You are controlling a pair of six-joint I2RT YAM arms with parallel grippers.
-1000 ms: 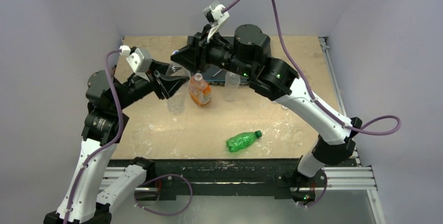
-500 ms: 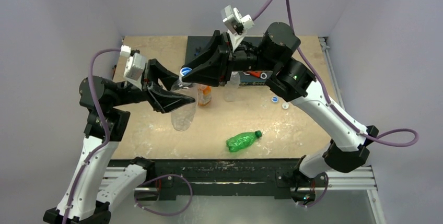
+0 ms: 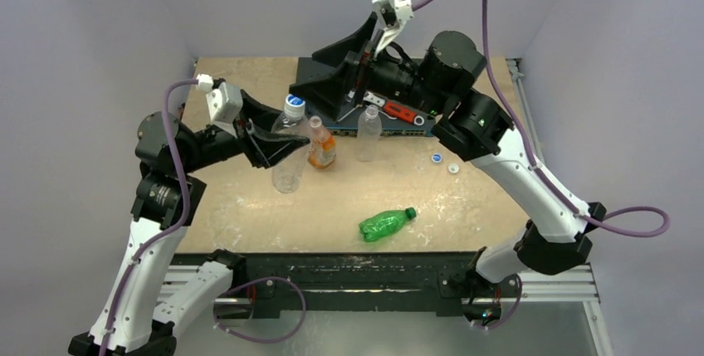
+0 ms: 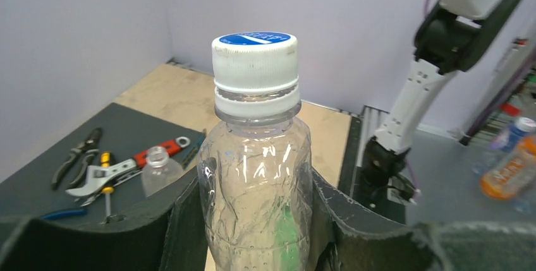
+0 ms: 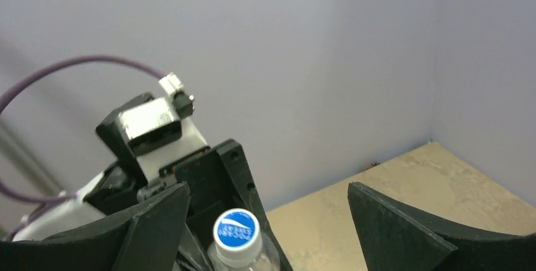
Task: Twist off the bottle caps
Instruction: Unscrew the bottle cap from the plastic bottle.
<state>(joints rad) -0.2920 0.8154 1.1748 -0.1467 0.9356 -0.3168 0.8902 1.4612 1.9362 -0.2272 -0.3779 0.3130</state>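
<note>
My left gripper [image 4: 256,220] is shut on a clear crinkled bottle [image 4: 256,176], held upright above the table [image 3: 249,207]. Its white cap with a blue top [image 4: 255,56] sits on the neck. In the top view this bottle [image 3: 286,161] and cap [image 3: 293,107] are at centre left. My right gripper [image 5: 268,189] stands open, above and beside the cap [image 5: 236,230], touching nothing. In the top view the right gripper [image 3: 320,74] hangs behind the bottle. A green bottle [image 3: 382,224] lies on its side with its green cap [image 3: 410,212] on.
An orange-label bottle [image 3: 322,148] and an uncapped clear bottle [image 3: 369,136] stand mid-table. Two loose caps [image 3: 436,158] [image 3: 453,168] lie to the right. Pliers and wrenches [image 4: 95,170] rest on a dark mat [image 3: 332,119] at the back.
My right gripper has opened, let go of the cap and drawn up and back. The cap stays on the bottle. My left arm has shifted the bottle slightly.
</note>
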